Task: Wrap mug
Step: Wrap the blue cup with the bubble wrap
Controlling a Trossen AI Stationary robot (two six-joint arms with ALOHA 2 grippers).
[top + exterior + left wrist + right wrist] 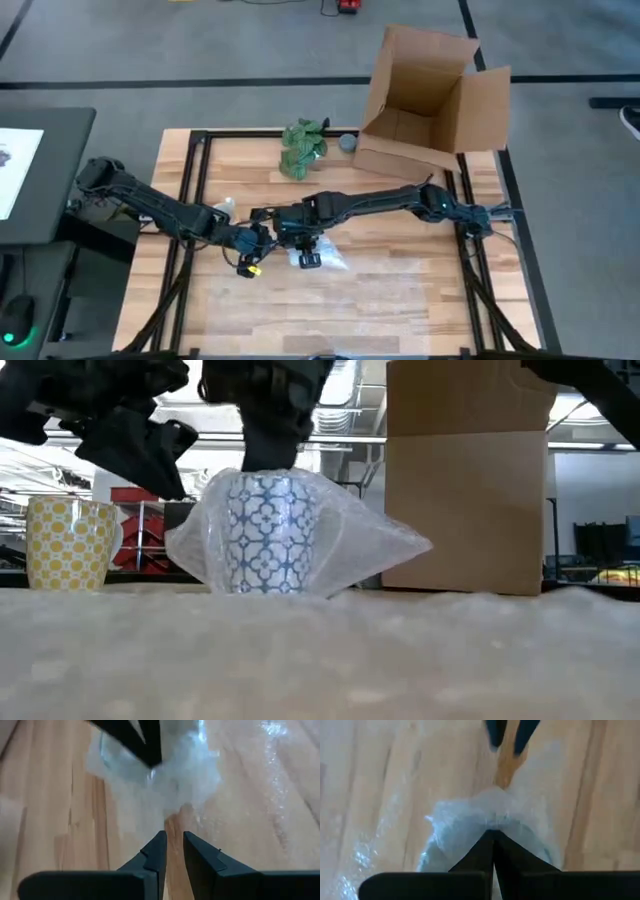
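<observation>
The mug, white with a blue pattern, stands upright on the table inside clear bubble wrap. The wrap is gathered over its top and spreads out at its sides. My right gripper stands right above the mug and is shut on the gathered wrap. My left gripper is just left of the mug, above the wood; its fingers are a narrow gap apart with nothing between them. In the high view both grippers meet at the table's middle. My right gripper pinches the bunched bubble wrap over the mug's top between its two fingertips. The fingers come from above, pointing down. The wrap drapes slack round the mug, which stands on the table.
A yellow patterned mug stands to the left. An open cardboard box sits at the far right corner, with a green leafy bunch and a small grey round object beside it. More bubble wrap covers the near table.
</observation>
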